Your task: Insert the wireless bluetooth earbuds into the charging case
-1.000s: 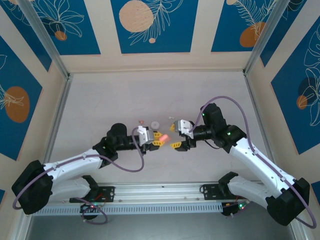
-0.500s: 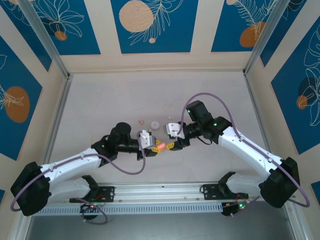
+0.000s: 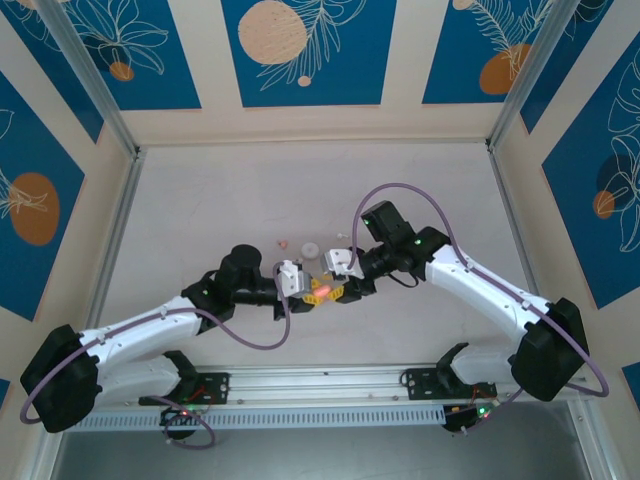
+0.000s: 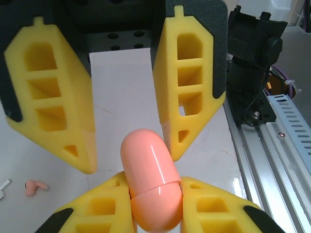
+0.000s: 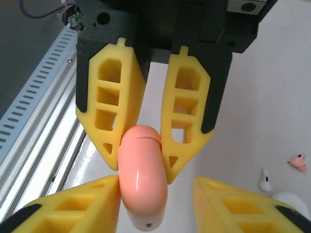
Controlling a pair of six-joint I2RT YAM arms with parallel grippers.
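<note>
Salmon-pink case (image 4: 150, 179); yellow fingers (image 4: 53, 97); pink earbud (image 4: 35, 187); blue wall panels (image 3: 340, 60), orange circles, leaf pattern.

top: overhead, far, looking down | wrists: close, facing each other | shared: pink case (image 4: 150, 179)

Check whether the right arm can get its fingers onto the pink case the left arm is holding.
Probably yes. The left arm's fingers clamp only one end of the pink case; the other end sticks out free, and the right arm's fingers, open, straddle it.
</note>
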